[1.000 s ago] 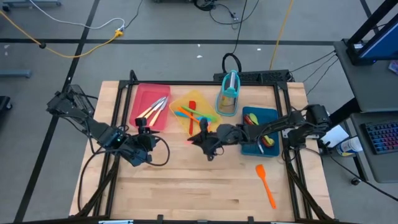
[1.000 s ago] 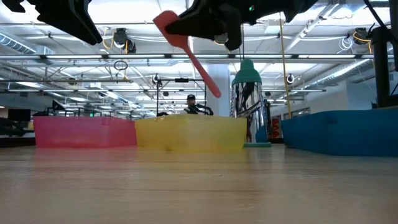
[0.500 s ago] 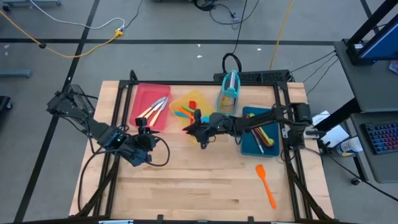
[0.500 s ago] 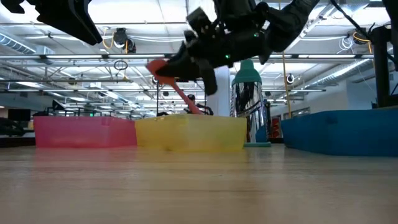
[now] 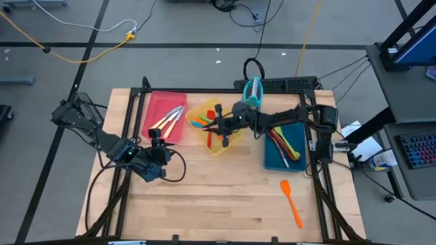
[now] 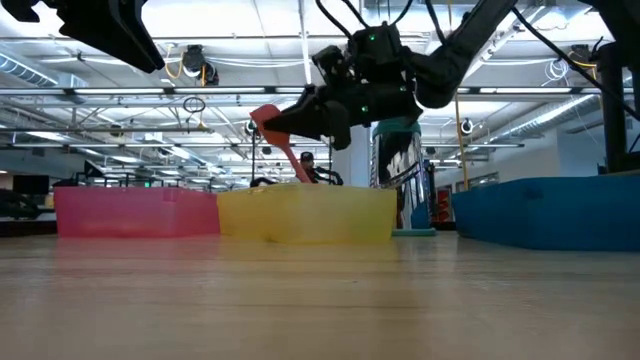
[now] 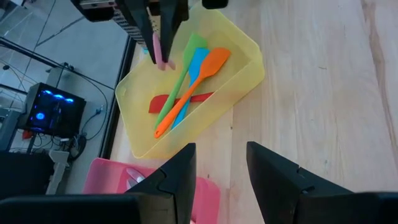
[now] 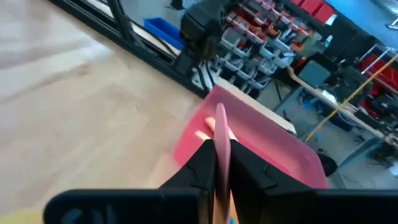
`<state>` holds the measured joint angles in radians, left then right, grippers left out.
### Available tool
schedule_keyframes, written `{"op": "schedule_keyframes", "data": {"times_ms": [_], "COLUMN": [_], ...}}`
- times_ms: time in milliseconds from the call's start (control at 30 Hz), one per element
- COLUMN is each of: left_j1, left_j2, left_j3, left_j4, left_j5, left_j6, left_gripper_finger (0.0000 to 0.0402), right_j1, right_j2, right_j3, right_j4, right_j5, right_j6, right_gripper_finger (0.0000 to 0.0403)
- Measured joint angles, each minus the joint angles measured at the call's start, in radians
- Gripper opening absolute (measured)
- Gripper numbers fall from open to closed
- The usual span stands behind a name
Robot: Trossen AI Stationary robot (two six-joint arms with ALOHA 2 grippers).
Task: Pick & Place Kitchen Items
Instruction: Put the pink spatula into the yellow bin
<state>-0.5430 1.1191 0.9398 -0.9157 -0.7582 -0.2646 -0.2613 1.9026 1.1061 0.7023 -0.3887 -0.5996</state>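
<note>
Right end effector grips unlabelled pink spatula.

Three trays side by side, upright holder behind, one spatula on table.

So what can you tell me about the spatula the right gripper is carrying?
The pink-red spatula looks like soft silicone, one piece with a flat blade and a slim handle. The right gripper is shut on it, holding it tilted above the yellow tray, one end dipping behind the tray's wall. Nothing else visibly touches it.
</note>
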Motion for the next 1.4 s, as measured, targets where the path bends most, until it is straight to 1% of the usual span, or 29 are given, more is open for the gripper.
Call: {"op": "schedule_keyframes", "data": {"times_ms": [167,333,433,533,633,733,833,933,1033,1233,1300,1400], "left_j1": [0.0,0.0,0.0,0.0,0.0,0.0,0.0,0.0,0.0,0.0,0.0,0.0], "left_j2": [0.0,0.0,0.0,0.0,0.0,0.0,0.0,0.0,0.0,0.0,0.0,0.0], "left_j3": [0.0,0.0,0.0,0.0,0.0,0.0,0.0,0.0,0.0,0.0,0.0,0.0], "left_j4": [0.0,0.0,0.0,0.0,0.0,0.0,0.0,0.0,0.0,0.0,0.0,0.0], "left_j5": [0.0,0.0,0.0,0.0,0.0,0.0,0.0,0.0,0.0,0.001,0.001,0.001], "left_j6": [0.0,0.0,-0.005,-0.006,-0.009,-0.021,-0.034,-0.035,-0.035,-0.035,-0.035,-0.034], "left_gripper_finger": [0.0145,0.0145,0.0145,0.0145,0.0145,0.0145,0.0145,0.0145,0.0145,0.0145,0.0145,0.0145], "right_j1": [-0.008,-0.011,-0.019,-0.029,-0.034,-0.039,-0.036,-0.016,0.008,0.067,0.09,0.115], "right_j2": [0.0,-0.002,-0.002,-0.001,-0.001,-0.002,-0.002,-0.002,-0.002,-0.002,-0.002,-0.002], "right_j3": [0.0,0.0,0.0,0.0,-0.001,-0.001,-0.001,-0.001,-0.001,-0.001,-0.001,-0.001], "right_j4": [0.042,0.047,0.017,-0.044,-0.056,-0.059,-0.061,-0.077,-0.11,-0.169,-0.17,-0.168], "right_j5": [0.072,0.071,0.072,0.084,0.147,0.178,0.179,0.179,0.179,0.19,0.253,0.377], "right_j6": [-0.155,-0.247,-0.228,-0.175,-0.134,-0.122,-0.119,-0.077,-0.051,-0.038,-0.016,-0.018], "right_gripper_finger": [0.0021,0.0023,0.0033,0.0045,0.0056,0.0066,0.0077,0.0085,0.0087,0.0072,0.0072,0.0081]}}
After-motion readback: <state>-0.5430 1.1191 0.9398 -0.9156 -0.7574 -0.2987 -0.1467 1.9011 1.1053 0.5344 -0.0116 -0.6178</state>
